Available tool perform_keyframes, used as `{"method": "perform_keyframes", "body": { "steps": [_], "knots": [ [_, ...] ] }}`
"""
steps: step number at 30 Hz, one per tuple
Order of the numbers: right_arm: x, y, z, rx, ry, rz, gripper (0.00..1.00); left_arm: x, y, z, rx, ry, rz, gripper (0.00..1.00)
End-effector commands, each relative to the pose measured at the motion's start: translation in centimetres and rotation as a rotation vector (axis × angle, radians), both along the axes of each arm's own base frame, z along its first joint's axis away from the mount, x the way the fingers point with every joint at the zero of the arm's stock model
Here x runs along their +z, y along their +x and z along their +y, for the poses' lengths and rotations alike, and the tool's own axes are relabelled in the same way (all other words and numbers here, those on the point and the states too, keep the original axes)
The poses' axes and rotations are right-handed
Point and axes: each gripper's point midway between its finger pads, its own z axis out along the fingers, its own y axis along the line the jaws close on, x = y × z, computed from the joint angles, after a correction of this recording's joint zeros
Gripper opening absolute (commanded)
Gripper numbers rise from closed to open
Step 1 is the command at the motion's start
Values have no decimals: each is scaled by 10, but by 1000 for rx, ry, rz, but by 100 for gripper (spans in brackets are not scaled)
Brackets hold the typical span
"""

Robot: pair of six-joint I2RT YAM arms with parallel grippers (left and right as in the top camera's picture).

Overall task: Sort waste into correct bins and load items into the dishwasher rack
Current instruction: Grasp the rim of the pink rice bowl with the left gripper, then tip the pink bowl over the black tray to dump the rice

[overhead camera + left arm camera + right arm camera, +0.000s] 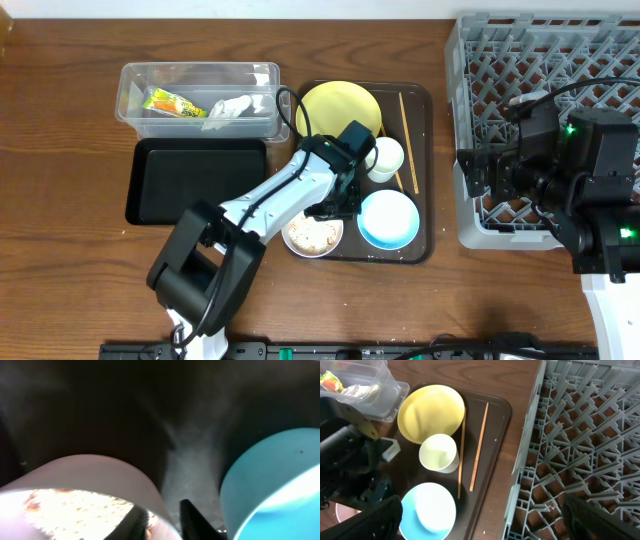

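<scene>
White bowl (313, 238): sits at the near-left corner of the brown serving tray (425, 170), just beside the light-blue bowl (388, 220); whitish food scraps (75, 510) lie inside it.
Left claw (335, 208): down at the bowl's far rim. In the wrist view one finger is inside the wall and the other outside, nearly together, so it looks to be pinching the rim.
Right claw (482, 527): spread wide and holding nothing, hanging above the left edge of the dishwasher rack (560, 60).
Step in hand: probably gripping the scraps bowl so it can be emptied. The snack wrapper (172, 103) and crumpled paper (228, 108) already lie in the clear container (130, 100) near the table's far edge, and the black tray (195, 180) next to it shows nothing inside.
Next move: likely a level lift clear of the blue bowl, a carry left to the black tray, then a slow tip. A one-sided rim grip may let the bowl swing, so a firm pinch matters.
Not yet loaded: the yellow plate (335, 108), white cup (385, 157) and chopsticks (408, 140) are all on the serving tray, well apart from the rack.
</scene>
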Motion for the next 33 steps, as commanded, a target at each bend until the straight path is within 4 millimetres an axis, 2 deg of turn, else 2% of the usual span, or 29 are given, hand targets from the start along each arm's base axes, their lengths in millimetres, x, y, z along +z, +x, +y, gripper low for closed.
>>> {"method": "perform_keyframes", "body": {
  "steps": [1, 3, 7, 11, 15, 19, 23, 24, 27, 31, 33],
  "knots": [
    [6, 0, 2, 4, 4, -12, 99, -5, -5, 3, 1, 8, 27, 19],
    [6, 0, 2, 4, 4, -12, 99, -5, -6, 3, 0, 10, 30, 6],
    [6, 0, 2, 4, 4, -12, 99, -4, -8, 5, -4, 13, 35, 6],
    [7, 1, 2, 4, 4, -13, 99, 7, -8, 1, -46, -24, 22, 6],
    [7, 1, 2, 4, 3, -16, 99, 28, -9, -5, -68, -95, 0, 6],
    [7, 1, 2, 6, 1, -17, 99, 63, -4, -3, -97, -183, -47, 6],
    [7, 1, 2, 6, 2, -17, 99, 105, 6, 21, -112, -273, -132, 6],
    [7, 1, 2, 6, 2, -17, 99, 108, 7, 25, -106, -279, -140, 6],
    [7, 1, 2, 6, 2, -17, 99, 127, 16, 53, -78, -309, -187, 6],
    [7, 1, 2, 6, 3, -17, 99, 133, 29, 100, -19, -320, -207, 6],
    [7, 1, 2, 6, 2, -17, 99, 132, 32, 116, -1, -369, -198, 6]
  ]
}}
